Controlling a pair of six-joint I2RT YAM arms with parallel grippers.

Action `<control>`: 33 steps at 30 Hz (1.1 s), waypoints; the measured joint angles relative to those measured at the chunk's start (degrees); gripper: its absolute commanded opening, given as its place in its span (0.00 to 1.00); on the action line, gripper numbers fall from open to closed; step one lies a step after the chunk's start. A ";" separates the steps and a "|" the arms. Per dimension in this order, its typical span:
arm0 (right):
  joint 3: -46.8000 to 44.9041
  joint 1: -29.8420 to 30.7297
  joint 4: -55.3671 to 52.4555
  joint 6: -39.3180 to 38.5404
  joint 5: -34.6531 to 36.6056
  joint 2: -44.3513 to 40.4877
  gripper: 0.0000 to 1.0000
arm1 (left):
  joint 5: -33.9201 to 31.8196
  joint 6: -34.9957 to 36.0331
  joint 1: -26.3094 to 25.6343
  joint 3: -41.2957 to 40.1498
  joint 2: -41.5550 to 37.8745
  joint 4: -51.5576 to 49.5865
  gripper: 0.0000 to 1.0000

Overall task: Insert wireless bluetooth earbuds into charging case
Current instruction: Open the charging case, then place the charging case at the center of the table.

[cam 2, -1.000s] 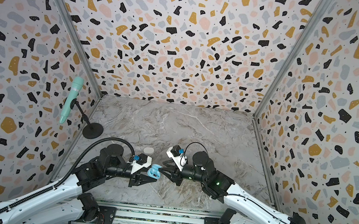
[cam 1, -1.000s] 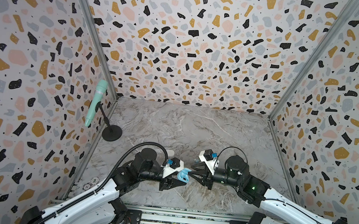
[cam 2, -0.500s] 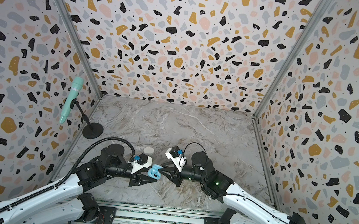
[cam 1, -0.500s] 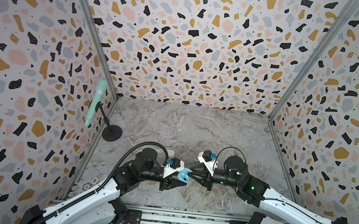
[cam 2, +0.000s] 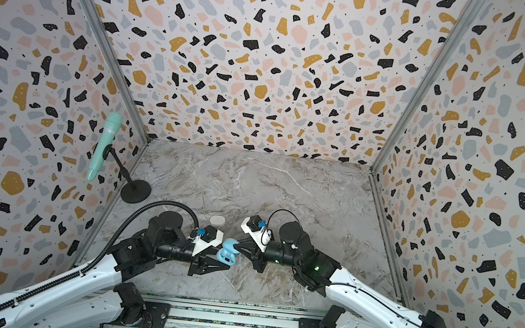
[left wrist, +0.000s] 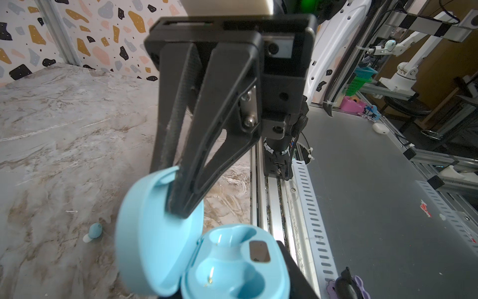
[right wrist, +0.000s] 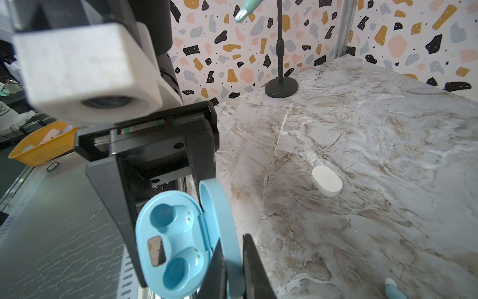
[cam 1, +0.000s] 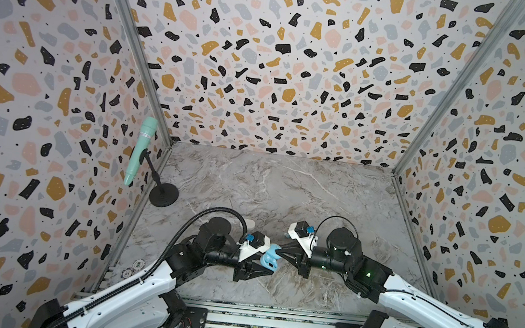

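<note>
left gripper (cam 1: 263, 271): clamps blue case (right wrist: 170, 238)
right gripper (right wrist: 232, 248): pinches lid (right wrist: 219, 207)
blue earbud (left wrist: 94, 230): on the table near the claws; light, slick; pinch body

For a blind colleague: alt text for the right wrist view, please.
An open light blue charging case, both wells empty, held by the left gripper while the right gripper pinches its lid. A white case lies on the table.

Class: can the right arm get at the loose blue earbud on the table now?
Probably not yet: the right gripper is shut on the blue charging case's lid. The earbud itself lies uncovered on the table.
</note>
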 measured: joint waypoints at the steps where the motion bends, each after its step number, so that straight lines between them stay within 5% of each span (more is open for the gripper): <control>1: 0.00 0.04 -0.07 0.28 0.07 -0.02 0.03 | -0.81 -0.11 -0.02 -0.07 -0.15 0.26 0.64; 4: 0.02 0.46 -0.04 0.85 0.07 -0.09 0.00 | -3.78 -0.74 0.02 -0.31 -0.76 1.60 0.84; 9: 0.02 0.63 -0.07 1.27 1.68 -0.50 0.00 | -7.43 -1.81 0.02 -1.27 -2.69 3.58 0.98; 22: 3.19 0.61 -2.12 1.14 22.88 1.07 0.00 | -18.23 -3.37 0.02 -5.38 -14.93 7.91 1.00; 28: 3.10 -0.52 -1.66 -1.42 29.73 5.03 0.00 | -32.44 -6.25 0.02 -9.03 -24.44 13.55 1.00; 33: 3.10 -2.29 -1.22 -5.55 32.76 9.27 0.00 | -52.83 -10.93 0.02 -10.49 -28.02 17.35 1.00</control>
